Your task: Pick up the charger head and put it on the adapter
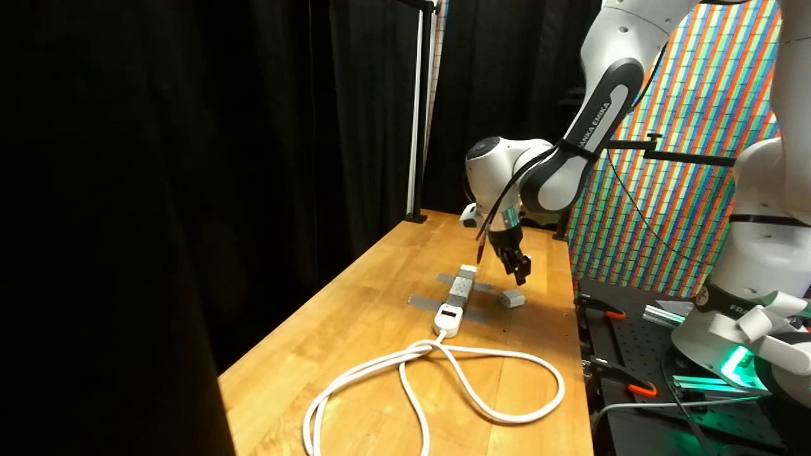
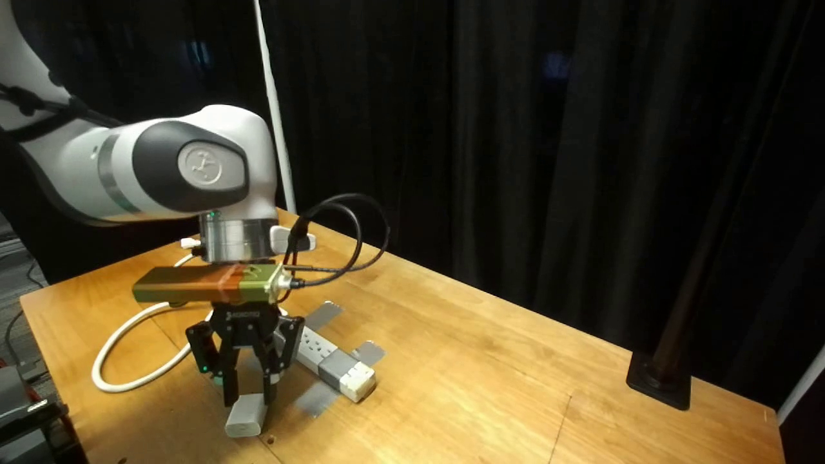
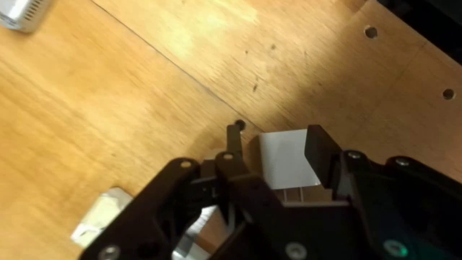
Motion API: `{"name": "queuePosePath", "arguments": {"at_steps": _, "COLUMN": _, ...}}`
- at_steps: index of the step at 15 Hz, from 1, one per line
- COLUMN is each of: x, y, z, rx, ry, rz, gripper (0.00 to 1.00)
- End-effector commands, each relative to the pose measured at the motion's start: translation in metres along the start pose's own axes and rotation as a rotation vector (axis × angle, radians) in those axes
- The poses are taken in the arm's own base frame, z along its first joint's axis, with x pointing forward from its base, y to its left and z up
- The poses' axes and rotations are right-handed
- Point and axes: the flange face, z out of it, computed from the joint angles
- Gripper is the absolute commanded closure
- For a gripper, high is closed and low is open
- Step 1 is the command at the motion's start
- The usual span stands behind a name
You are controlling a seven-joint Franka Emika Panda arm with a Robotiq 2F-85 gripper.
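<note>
The charger head [image 3: 287, 159], a small white block, lies on the table in all views, its prongs showing in the wrist view. My gripper [image 3: 275, 144] reaches down over it with the jaws parted. The block sits below the fingers, nearer the right fingertip [image 3: 319, 155] than the left. In an exterior view the fingertips of the gripper [image 1: 521, 278] appear just above the charger head [image 1: 512, 299]. Beside it runs the adapter [image 1: 461, 288], a whitish-grey strip taped down; its pale end [image 3: 103, 216] shows in the wrist view.
A thick white cord [image 1: 507, 418] loops from the adapter across the table. Grey tape [image 2: 370, 352] crosses the strip. A black post base [image 2: 657, 380] stands on the tabletop. A whitish slotted object [image 3: 23, 14] is in the wrist view's corner. Clamps [image 1: 599, 307] line the table edge.
</note>
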Motion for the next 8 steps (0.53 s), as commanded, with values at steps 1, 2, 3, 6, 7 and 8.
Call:
{"name": "queuePosePath", "arguments": {"at_steps": 1, "x": 0.012, "y": 0.005, "z": -0.051, "rx": -0.162, "ry": -0.13, "rz": 0.056, "gripper": 0.74}}
{"name": "queuePosePath", "arguments": {"at_steps": 2, "x": 0.018, "y": 0.004, "z": -0.06, "rx": -0.201, "ry": -0.171, "rz": 0.059, "gripper": 0.74}}
{"name": "queuePosePath", "arguments": {"at_steps": 3, "x": 0.023, "y": 0.002, "z": -0.066, "rx": -0.238, "ry": -0.217, "rz": 0.046, "gripper": 0.74}}
{"name": "queuePosePath", "arguments": {"at_steps": 6, "x": 0.034, "y": 0.002, "z": -0.076, "rx": -0.221, "ry": -0.151, "rz": -0.011, "gripper": 0.23}}
{"name": "queuePosePath", "arguments": {"at_steps": 7, "x": 0.034, "y": 0.003, "z": -0.077, "rx": -0.202, "ry": -0.098, "rz": -0.024, "gripper": 0.19}}
{"name": "queuePosePath", "arguments": {"at_steps": 8, "x": 0.031, "y": 0.004, "z": -0.076, "rx": -0.176, "ry": -0.036, "rz": -0.036, "gripper": 0.18}}
